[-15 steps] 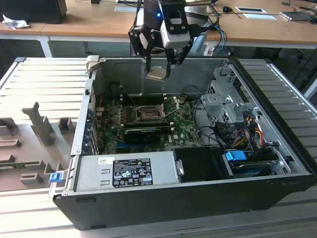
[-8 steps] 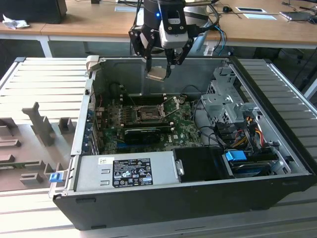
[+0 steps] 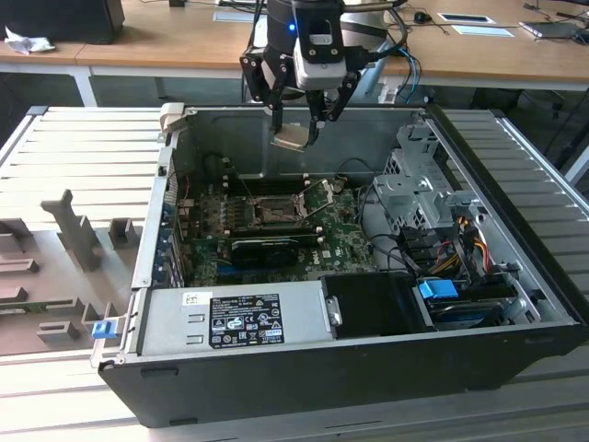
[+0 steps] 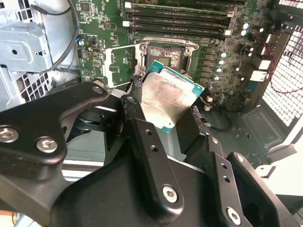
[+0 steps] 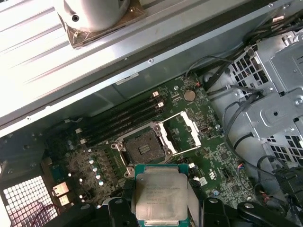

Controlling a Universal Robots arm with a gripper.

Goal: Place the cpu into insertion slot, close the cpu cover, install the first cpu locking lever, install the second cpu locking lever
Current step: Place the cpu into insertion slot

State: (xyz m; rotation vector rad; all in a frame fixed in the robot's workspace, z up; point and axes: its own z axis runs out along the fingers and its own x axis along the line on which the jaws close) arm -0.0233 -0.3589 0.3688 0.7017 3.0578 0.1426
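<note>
Gripper [image 3: 296,132] clamped on cpu [image 3: 288,139], chip held flat, high over open case. Insertion slot [image 3: 269,214] lies beneath, well apart, bare; cpu cover [image 5: 193,128] swung open beside it.

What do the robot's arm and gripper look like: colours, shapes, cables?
The gripper is black, built from flat jointed link bars fastened with silver screws. Above it, the wrist housing is pale grey with a small blue light. Dark cables loop beside the wrist.
</note>
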